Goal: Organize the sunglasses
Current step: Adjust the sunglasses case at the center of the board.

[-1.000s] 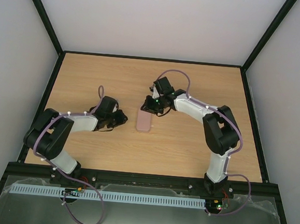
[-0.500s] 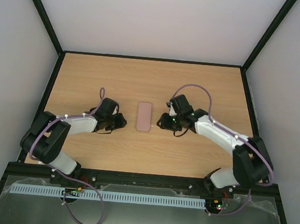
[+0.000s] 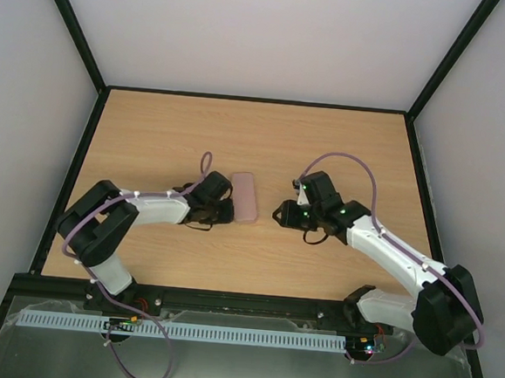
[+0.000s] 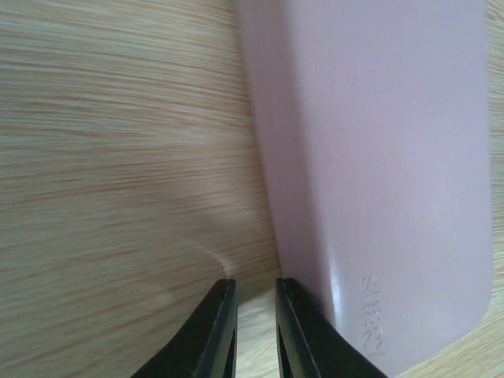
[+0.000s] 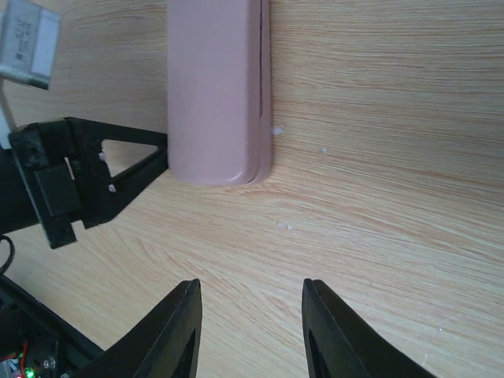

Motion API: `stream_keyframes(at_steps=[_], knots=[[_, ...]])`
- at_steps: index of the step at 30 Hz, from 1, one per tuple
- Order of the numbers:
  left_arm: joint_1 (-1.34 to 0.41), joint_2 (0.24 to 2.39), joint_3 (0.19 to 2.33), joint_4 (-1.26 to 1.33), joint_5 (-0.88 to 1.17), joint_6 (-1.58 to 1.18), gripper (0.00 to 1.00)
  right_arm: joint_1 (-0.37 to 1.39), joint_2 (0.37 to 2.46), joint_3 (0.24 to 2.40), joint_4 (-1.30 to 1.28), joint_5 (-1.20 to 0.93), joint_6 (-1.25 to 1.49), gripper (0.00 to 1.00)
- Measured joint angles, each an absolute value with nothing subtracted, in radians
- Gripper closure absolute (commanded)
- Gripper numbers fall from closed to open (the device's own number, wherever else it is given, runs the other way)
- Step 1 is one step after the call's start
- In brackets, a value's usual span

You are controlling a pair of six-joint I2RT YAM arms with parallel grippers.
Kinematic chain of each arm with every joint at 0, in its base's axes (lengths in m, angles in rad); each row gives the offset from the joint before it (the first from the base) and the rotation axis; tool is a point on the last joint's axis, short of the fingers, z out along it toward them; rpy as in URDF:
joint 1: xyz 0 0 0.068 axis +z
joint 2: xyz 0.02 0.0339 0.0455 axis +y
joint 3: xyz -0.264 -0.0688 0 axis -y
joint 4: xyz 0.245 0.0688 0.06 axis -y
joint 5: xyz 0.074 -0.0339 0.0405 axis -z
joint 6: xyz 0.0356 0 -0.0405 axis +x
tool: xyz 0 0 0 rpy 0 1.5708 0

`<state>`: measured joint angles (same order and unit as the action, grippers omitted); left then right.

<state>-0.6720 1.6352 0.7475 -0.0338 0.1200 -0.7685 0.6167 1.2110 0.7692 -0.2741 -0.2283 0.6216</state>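
My left tool (image 4: pixel 253 287) touching pink case (image 4: pixel 394 157) side, slit-narrow, gripping nothing; my right tool (image 5: pixel 250 291) hovering over desk (image 5: pixel 394 118), moderately open.

One pink case (image 3: pixel 244 196), two arms (image 3: pixel 150 209).

You have the case (image 3: pixel 244 197) lying near the middle of the surface (image 3: pixel 151 137), between your two hands, with the left hand (image 3: pixel 227 210) right against its left side at the near end and the right hand (image 3: pixel 278 214) off to its right, apart from it.
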Motion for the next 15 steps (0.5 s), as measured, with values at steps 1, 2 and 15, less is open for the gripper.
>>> stream_keyframes(at_steps=[1,2,15], knots=[[-0.69,1.644,0.758,-0.036,0.114,-0.775,0.84,0.614,1.2,0.764,-0.275,-0.229,0.622,0.64],[-0.707,1.655,0.77,-0.037,0.108,-0.783,0.84,0.611,1.187,0.759,-0.276,-0.229,0.622,0.64],[-0.867,1.84,0.985,-0.041,0.071,-0.856,0.84,0.558,1.097,0.72,-0.294,-0.246,0.619,0.64]])
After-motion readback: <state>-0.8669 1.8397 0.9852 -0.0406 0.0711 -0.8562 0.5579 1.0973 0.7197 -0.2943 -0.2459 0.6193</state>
